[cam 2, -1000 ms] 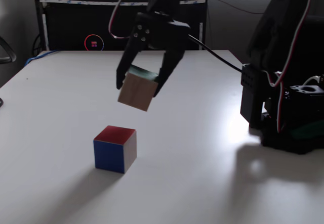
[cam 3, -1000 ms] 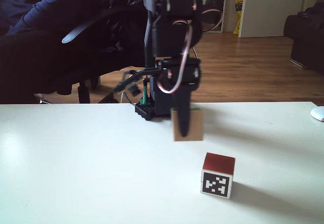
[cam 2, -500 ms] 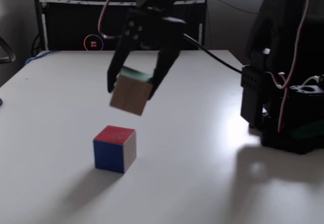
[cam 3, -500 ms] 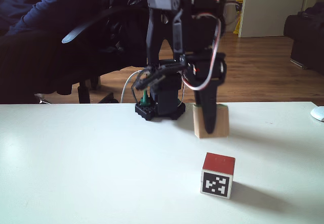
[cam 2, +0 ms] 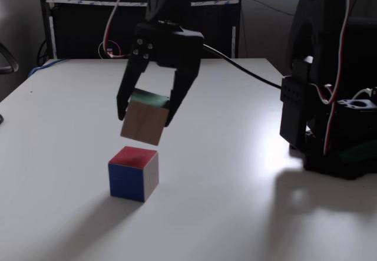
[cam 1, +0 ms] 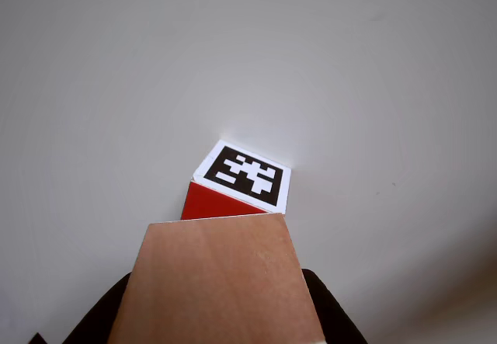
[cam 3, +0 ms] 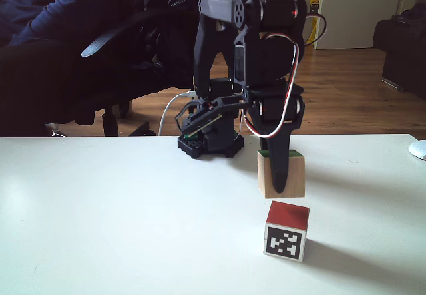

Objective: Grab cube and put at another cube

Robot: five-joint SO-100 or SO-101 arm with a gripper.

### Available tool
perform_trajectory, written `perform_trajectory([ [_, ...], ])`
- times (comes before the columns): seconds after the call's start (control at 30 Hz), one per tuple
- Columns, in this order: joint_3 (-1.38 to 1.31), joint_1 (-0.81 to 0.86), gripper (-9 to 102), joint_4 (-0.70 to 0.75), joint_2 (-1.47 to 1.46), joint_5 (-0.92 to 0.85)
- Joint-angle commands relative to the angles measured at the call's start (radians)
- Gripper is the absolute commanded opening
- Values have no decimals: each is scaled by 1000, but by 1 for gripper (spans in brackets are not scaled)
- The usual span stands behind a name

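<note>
Gripper (cam 2: 147, 109) squeezes cube (cam 2: 143, 121) between both fingers, green face up. Cube hangs in air just above another cube (cam 2: 134, 173), not touching. Another cube sits on white table (cam 2: 224, 202), red face up.

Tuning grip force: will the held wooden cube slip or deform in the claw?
The wooden cube looks rigid, so it probably won't deform. It hangs tilted in the claw, so it may pivot. Its smooth faces look fairly slippery; its flat sides should rest stably.
</note>
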Motion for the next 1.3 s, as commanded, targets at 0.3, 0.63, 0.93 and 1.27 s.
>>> perform_trajectory([
  [0.3,-60,-29,16,-6,-23,12],
  [0.63,-61,-44,16,0,-21,20],
  [0.93,-37,-58,16,-9,-23,29],
  [1.27,-26,-71,16,-14,-20,34],
])
